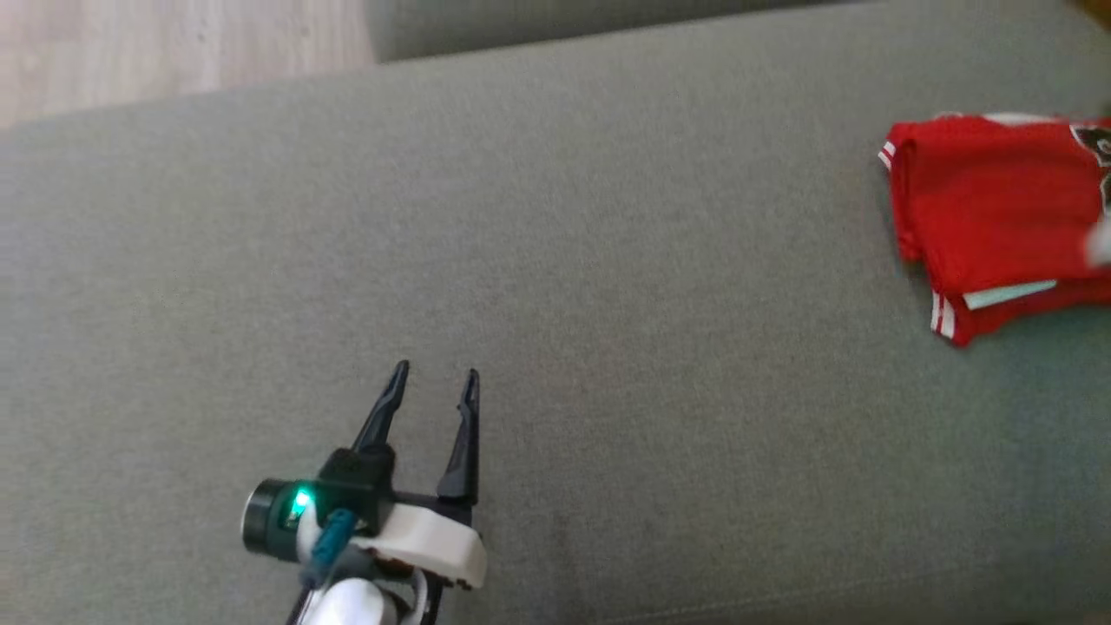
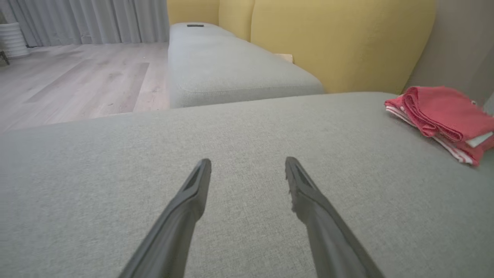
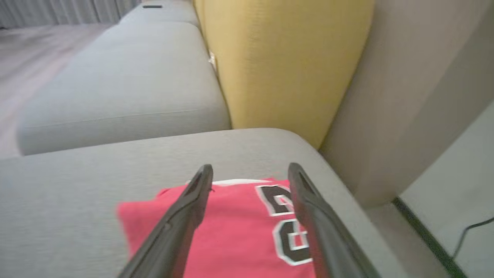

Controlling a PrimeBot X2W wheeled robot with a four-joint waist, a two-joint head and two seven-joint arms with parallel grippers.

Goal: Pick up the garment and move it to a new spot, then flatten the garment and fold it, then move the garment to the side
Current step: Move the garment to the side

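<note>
Right hand [image 3: 250,168] above folded garment [image 3: 231,231]

My head camera looks steeply down on the seat [image 1: 608,260] from above, with the left gripper [image 1: 436,371] near me at lower left and the garment [image 1: 981,208] cut off at the right edge. My left wrist camera sits low, looking along its fingers across the seat to the far cushion [image 2: 339,38] and the floor [image 2: 77,77], garment on its right. My right wrist camera hangs close over the garment, facing that cushion past the right gripper [image 3: 250,168]. All three share seat and garment.
</note>
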